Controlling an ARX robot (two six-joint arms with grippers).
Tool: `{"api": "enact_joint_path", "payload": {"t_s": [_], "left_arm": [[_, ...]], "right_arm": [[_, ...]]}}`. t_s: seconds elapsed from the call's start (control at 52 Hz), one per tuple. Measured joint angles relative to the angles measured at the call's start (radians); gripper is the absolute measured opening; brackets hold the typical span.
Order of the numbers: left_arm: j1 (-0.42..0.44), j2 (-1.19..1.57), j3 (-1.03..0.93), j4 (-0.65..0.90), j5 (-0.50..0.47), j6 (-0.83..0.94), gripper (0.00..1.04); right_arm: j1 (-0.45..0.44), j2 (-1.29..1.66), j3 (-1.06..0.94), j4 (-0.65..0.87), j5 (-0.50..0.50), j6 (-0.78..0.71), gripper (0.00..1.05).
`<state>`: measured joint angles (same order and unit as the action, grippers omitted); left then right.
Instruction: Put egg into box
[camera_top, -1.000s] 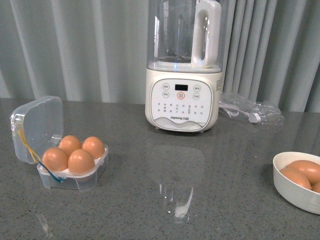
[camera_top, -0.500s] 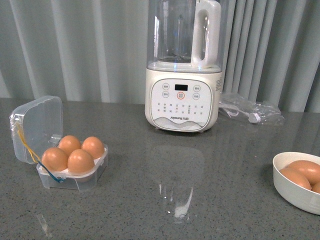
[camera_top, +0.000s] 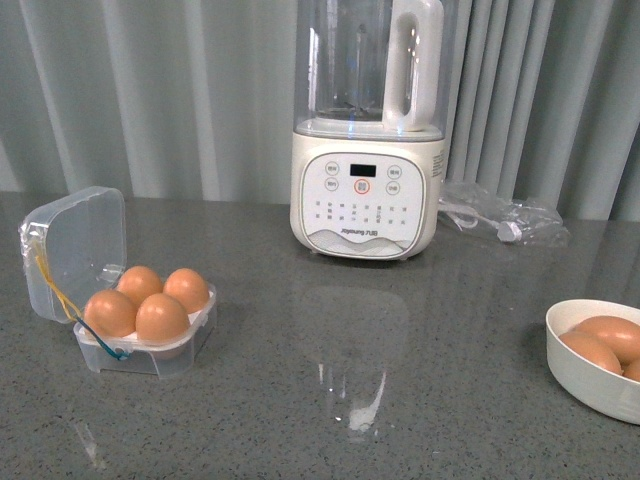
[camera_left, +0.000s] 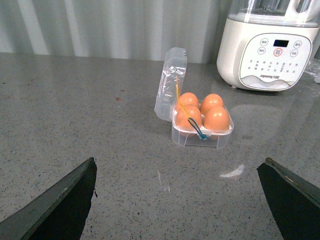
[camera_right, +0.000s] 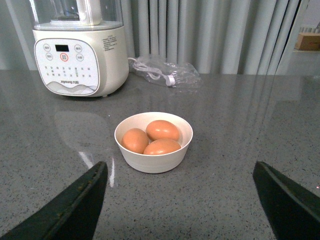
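Note:
The clear plastic box (camera_top: 150, 352) stands open at the table's left, its lid (camera_top: 75, 245) upright. Orange-brown eggs (camera_top: 162, 316) fill its slots. It also shows in the left wrist view (camera_left: 202, 137), a good way ahead of my open, empty left gripper (camera_left: 179, 161). A white bowl (camera_right: 154, 159) holds three more eggs (camera_right: 162, 129). It sits ahead of my open, empty right gripper (camera_right: 180, 164), and shows at the front view's right edge (camera_top: 590, 378). Neither gripper shows in the front view.
A cream blender (camera_top: 367, 195) with a clear jug stands at the back centre. A crumpled clear plastic bag (camera_top: 500, 220) with a cable lies to its right. Grey curtains hang behind the grey speckled table (camera_top: 400, 400).
The whole front view has shifted very slightly. No object has moved relative to the others.

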<state>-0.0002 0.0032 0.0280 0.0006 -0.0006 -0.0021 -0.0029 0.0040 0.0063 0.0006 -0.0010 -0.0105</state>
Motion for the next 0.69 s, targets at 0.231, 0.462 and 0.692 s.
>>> {"api": "enact_joint_path", "payload": {"t_s": [0.231, 0.462, 0.692], "left_arm": [[-0.001, 0.002, 0.001, -0.002, -0.005, -0.001, 0.98], [-0.088, 0.198, 0.116, -0.335, -0.197, -0.189, 0.98], [-0.08, 0.413, 0.191, -0.072, -0.153, -0.161, 0.98]], "right_arm": [[0.0, 0.0, 0.0, 0.0, 0.0, 0.001, 0.97], [0.0, 0.0, 0.0, 0.0, 0.0, 0.001, 0.97], [0.0, 0.0, 0.0, 0.0, 0.0, 0.001, 0.97]]}}
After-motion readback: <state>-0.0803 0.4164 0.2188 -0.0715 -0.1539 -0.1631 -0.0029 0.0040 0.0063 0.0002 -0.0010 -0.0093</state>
